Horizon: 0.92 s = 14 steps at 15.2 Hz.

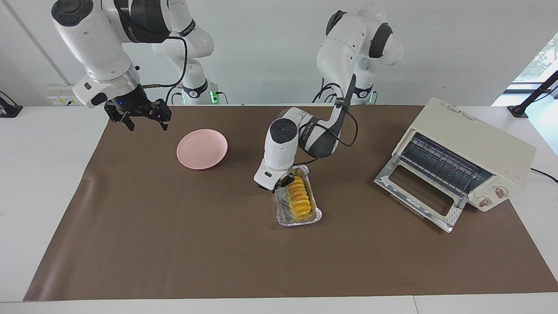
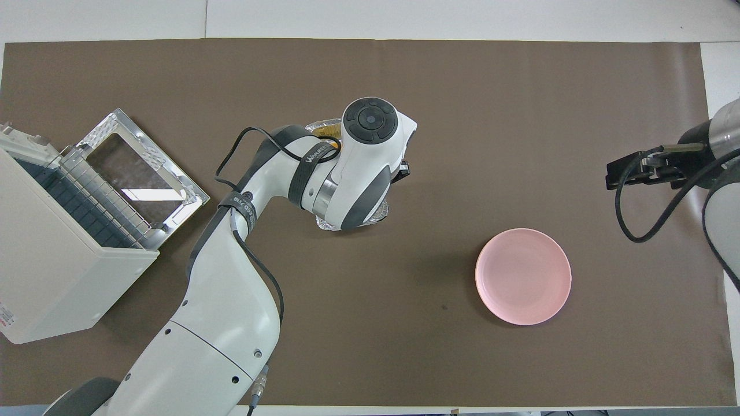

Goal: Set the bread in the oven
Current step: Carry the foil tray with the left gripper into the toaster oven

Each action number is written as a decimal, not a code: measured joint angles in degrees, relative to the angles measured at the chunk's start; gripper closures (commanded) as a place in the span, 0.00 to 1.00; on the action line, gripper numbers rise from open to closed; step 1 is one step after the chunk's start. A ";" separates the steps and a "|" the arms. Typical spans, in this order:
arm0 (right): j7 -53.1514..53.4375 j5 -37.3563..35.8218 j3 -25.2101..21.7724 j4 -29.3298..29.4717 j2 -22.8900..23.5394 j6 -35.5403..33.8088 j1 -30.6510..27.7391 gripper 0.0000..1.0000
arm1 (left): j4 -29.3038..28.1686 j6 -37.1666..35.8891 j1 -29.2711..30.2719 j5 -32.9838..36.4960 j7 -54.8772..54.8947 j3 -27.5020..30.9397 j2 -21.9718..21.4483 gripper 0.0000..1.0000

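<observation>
Left end effector (image 1: 282, 181) pinched shut on the foil tray (image 1: 301, 221) rim at mid-desk, bread (image 1: 297, 199) inside the tray, oven (image 1: 473, 153) door down toward the left arm's end — right end effector (image 1: 140, 118) waiting fully open beside the pink plate (image 1: 202, 148).

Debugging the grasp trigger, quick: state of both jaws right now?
Left gripper: jaws shut on the rim of the foil tray, bread lying in it.
Right gripper: jaws open, holding nothing, waiting in the air by the pink plate.
</observation>
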 measured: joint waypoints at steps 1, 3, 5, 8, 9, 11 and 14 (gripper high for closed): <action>0.00 0.00 0.00 0.00 0.00 0.00 0.00 0.00 | 0.14 -1.26 0.06 0.00 -0.02 0.56 -0.22 1.00; 0.00 0.00 0.00 0.00 0.00 0.00 0.00 0.00 | 0.80 -4.58 0.29 -0.01 -0.02 1.73 -1.21 1.00; 0.00 0.00 0.00 0.00 0.00 0.00 0.00 0.00 | 1.96 -9.07 0.32 -0.01 -0.02 3.66 -2.62 1.00; 0.00 0.00 0.00 0.00 0.00 0.00 0.00 0.00 | 3.56 -14.09 0.42 -0.01 -0.02 6.78 -4.45 1.00; 0.00 0.00 0.00 0.00 0.00 0.00 0.00 0.00 | 3.76 -15.17 0.45 0.00 -0.02 7.93 -5.16 1.00; 0.00 0.00 0.00 0.00 0.00 0.00 0.00 0.00 | 3.67 -17.76 0.90 0.03 0.32 10.48 -7.11 1.00; 0.00 0.00 0.00 0.00 0.00 0.00 0.00 0.00 | 1.98 -19.78 5.17 0.06 3.62 11.74 -10.97 1.00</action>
